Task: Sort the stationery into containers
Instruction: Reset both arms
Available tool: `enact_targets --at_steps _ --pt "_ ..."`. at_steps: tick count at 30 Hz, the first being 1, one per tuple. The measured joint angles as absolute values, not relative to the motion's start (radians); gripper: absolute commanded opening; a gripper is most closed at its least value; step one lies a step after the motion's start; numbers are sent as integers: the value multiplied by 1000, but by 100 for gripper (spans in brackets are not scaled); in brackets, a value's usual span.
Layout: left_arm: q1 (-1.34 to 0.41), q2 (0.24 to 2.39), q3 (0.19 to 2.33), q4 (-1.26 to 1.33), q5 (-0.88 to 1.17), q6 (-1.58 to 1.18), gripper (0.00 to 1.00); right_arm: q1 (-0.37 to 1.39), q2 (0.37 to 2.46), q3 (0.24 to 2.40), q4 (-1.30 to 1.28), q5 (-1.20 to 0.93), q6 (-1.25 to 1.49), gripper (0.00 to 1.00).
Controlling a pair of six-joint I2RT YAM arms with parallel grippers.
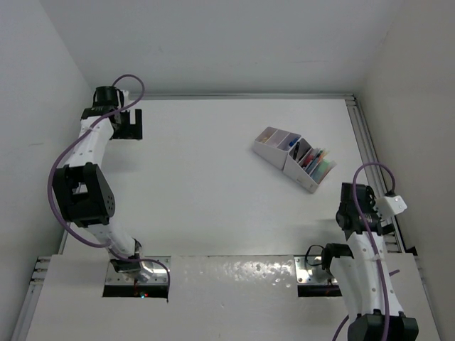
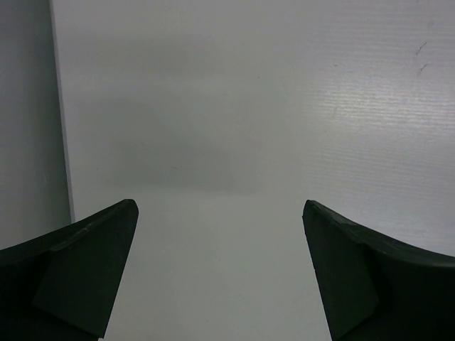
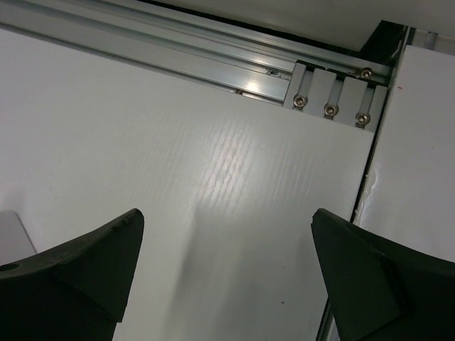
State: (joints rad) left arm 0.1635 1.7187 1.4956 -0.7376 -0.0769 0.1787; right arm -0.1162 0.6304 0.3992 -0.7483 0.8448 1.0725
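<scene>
The white and pale-lilac organiser (image 1: pixel 291 158) stands slanted at the back right of the table. Coloured highlighter markers and a thin red pen (image 1: pixel 318 162) stick out of its right-hand compartments. A blue-capped piece (image 1: pixel 292 143) and something dark sit in the middle ones. My left gripper (image 1: pixel 131 125) is at the far back left corner, far from the organiser, open and empty over bare table (image 2: pixel 220 213). My right gripper (image 1: pixel 350 213) is near the right edge, in front of the organiser, open and empty (image 3: pixel 227 227). No loose stationery shows on the table.
An aluminium rail (image 1: pixel 366 153) runs along the table's right edge; it also shows in the right wrist view (image 3: pixel 213 50) with a bolted bracket (image 3: pixel 330 92). White walls close in the left, back and right sides. A white panel (image 1: pixel 234 284) covers the near edge.
</scene>
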Motion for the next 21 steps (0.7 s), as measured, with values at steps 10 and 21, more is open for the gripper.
enact_targets --at_steps 10,21 --pt "163 1699 1492 -729 -54 175 100 -116 571 401 -773 858 1104 99" --pt "163 1696 1490 -730 -42 174 100 -116 496 400 -751 863 1100 98"
